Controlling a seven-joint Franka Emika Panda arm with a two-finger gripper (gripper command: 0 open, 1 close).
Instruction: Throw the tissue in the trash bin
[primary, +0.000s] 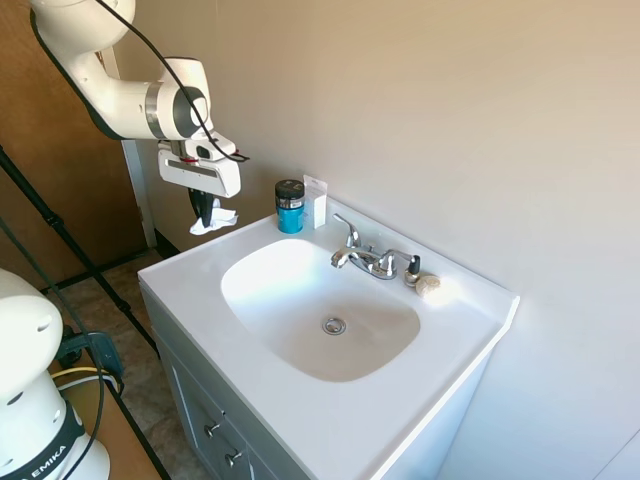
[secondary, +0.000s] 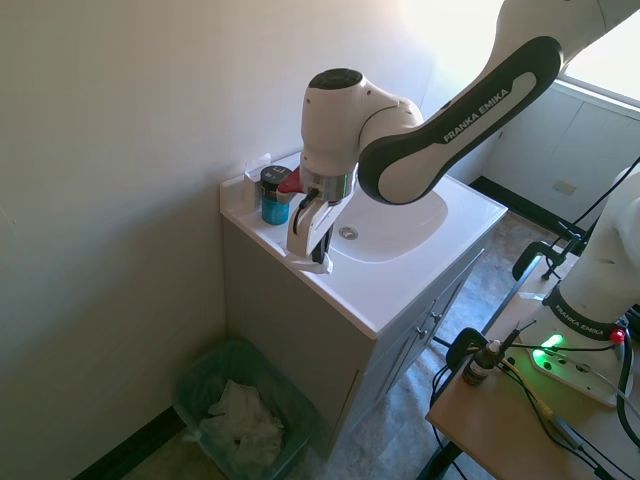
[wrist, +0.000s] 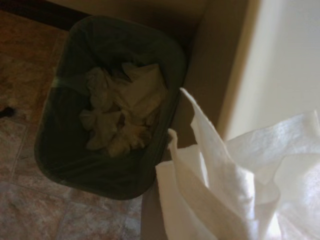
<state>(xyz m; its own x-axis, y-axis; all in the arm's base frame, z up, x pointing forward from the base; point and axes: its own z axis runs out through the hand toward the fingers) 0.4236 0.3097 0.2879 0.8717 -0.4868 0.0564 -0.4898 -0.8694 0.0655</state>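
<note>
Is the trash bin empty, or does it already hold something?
Not empty: the trash bin holds crumpled paper, seen in the wrist and second exterior views.

A: From my screen I see a small bathroom. The walls (primary: 480, 120) are plain beige, and a white vanity tabletop (primary: 300, 400) with an oval sink basin (primary: 300, 300) and a chrome faucet (primary: 368, 260) stands against them.

B: And the floor?

A: I see brown stone-look tiles (wrist: 30, 210), with a dark baseboard (secondary: 120, 455) along the wall. The cabinet drawers (primary: 215, 430) have small metal knobs. A wooden door (primary: 50, 170) is behind, and bright daylight comes from a window (secondary: 610, 50).
</note>
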